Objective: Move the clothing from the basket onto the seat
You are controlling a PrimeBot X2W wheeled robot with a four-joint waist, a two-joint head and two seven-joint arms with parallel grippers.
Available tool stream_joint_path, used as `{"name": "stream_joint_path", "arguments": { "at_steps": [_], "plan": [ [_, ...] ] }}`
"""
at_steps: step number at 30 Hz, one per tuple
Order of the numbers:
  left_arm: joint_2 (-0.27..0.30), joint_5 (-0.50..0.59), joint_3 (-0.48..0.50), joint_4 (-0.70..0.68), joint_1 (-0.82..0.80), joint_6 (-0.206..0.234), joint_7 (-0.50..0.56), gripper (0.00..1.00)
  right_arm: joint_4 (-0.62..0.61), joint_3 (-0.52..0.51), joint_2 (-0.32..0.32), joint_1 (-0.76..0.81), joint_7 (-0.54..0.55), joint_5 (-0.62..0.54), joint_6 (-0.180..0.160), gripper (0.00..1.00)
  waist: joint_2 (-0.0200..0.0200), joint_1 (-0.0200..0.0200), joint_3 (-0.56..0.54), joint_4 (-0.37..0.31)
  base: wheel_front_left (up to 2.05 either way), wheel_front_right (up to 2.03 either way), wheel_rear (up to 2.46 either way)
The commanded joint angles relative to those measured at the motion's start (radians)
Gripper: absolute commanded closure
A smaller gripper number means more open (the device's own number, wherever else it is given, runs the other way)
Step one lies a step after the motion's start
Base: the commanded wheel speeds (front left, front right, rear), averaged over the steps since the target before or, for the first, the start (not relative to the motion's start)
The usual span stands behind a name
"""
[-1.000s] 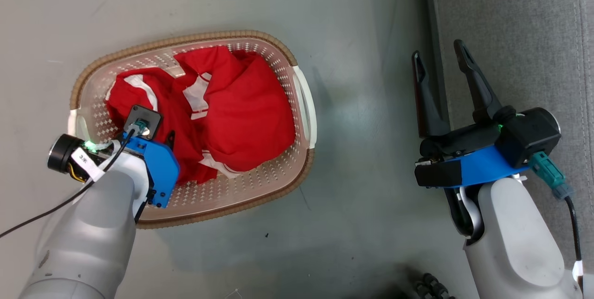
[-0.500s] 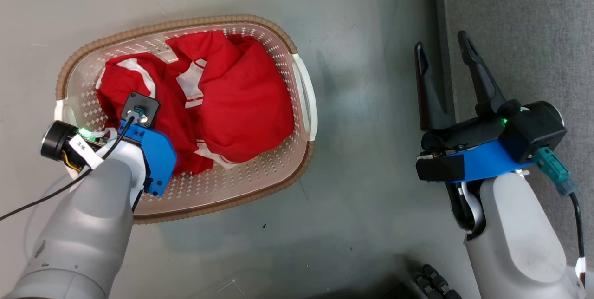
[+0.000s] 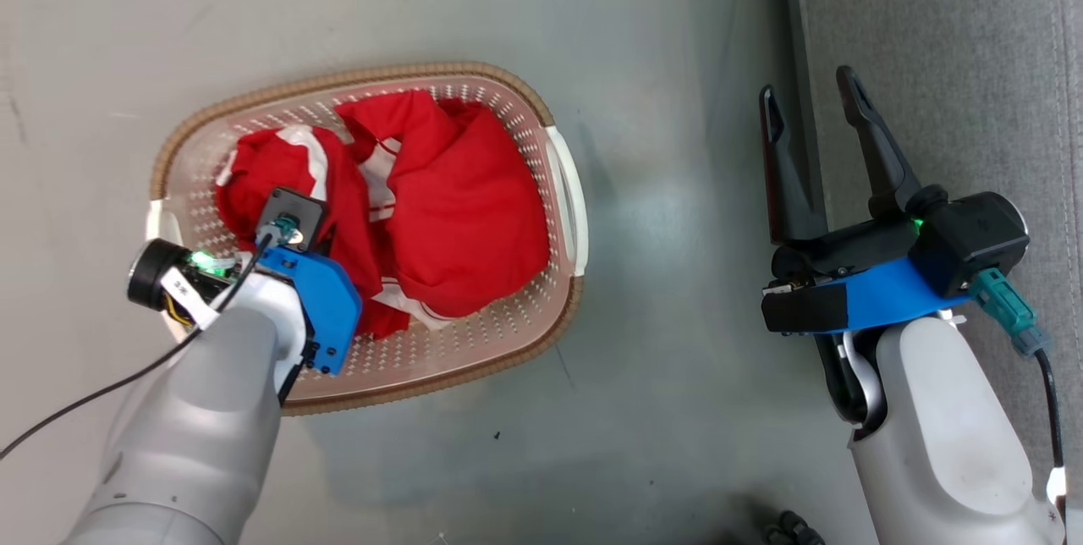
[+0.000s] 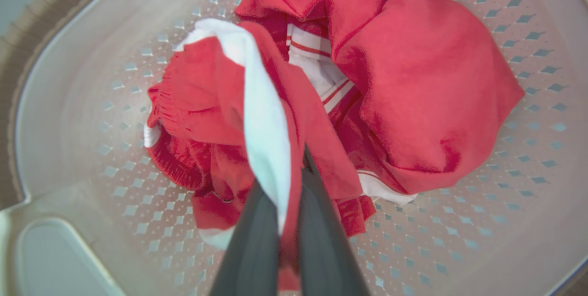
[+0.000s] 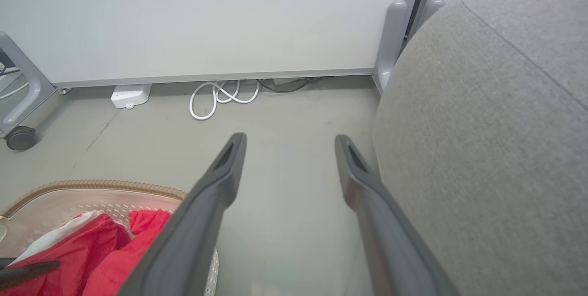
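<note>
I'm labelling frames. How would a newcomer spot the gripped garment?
Find the cream basket on the floor. Of two red garments inside, it is the left garment, which the left gripper pinches. Its broad white band marks it from the plainer red neighbour.

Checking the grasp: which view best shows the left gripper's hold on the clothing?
The left wrist view: the left gripper is shut on a red-and-white fold of the clothing. In the head view its wrist covers the fingertips. The right wrist view catches a corner of red fabric.
</note>
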Motion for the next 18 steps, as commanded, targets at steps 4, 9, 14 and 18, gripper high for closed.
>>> {"name": "stream_joint_path", "arguments": {
  "at_steps": [4,9,14,18],
  "plan": [
    [-0.017,-0.017,-0.010,0.001,0.027,-0.014,-0.041,1.00,0.012,0.003,-0.004,0.019,-0.001,-0.003,-0.001,0.00,0.0000,0.0000,-0.062,0.025,0.00,0.00,0.00],
    [-0.035,-0.032,-0.021,0.001,0.053,-0.027,-0.079,1.00,0.028,0.003,-0.006,0.040,-0.001,0.000,-0.001,0.00,0.0000,0.0000,-0.127,0.043,0.00,0.00,0.00],
    [-0.052,-0.053,-0.029,-0.011,0.080,-0.035,-0.118,1.00,0.045,0.002,-0.008,0.062,-0.001,0.004,-0.001,0.00,0.0000,0.0000,-0.197,0.060,0.00,0.00,0.00],
    [-0.058,-0.074,-0.034,-0.036,0.102,-0.038,-0.140,1.00,0.056,0.001,-0.010,0.080,-0.001,0.005,-0.001,0.00,0.0000,0.0000,-0.253,0.073,0.00,0.00,0.00]
  ]
}}
